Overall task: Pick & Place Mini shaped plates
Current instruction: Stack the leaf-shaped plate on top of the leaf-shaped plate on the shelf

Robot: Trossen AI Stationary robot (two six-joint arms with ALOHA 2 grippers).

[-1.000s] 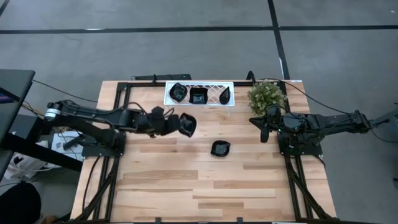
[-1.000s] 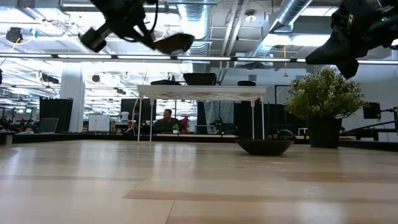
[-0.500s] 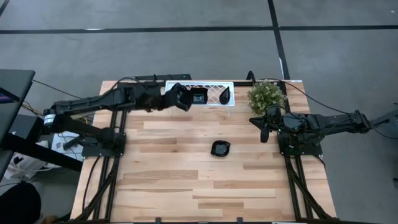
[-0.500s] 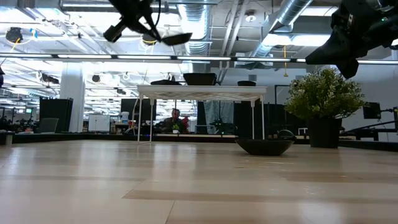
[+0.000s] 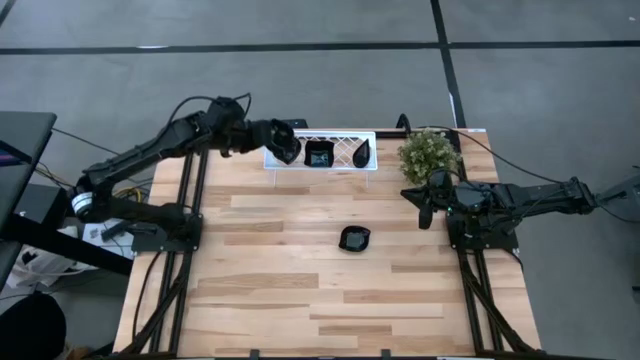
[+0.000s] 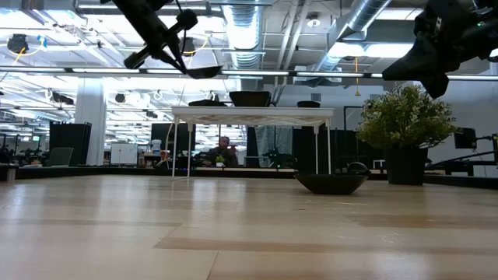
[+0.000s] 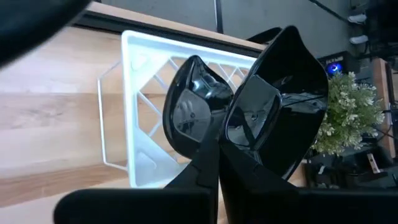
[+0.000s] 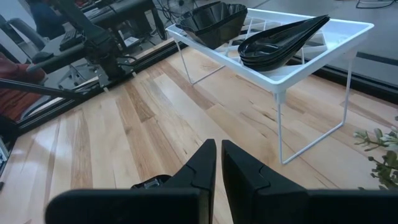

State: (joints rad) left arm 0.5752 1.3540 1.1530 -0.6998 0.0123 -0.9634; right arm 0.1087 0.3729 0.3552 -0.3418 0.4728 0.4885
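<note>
Overhead, five plates (image 5: 355, 239): one claw-held (image 5: 285, 145), three racked.

We find no readable text, no labels, no brand marks, no numbers, no signs on anything in these views, nothing legible anywhere.

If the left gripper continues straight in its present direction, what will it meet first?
Probably the black plate already in the white tray: the left gripper, holding a plate, points at that end. Depth is uncertain.
</note>
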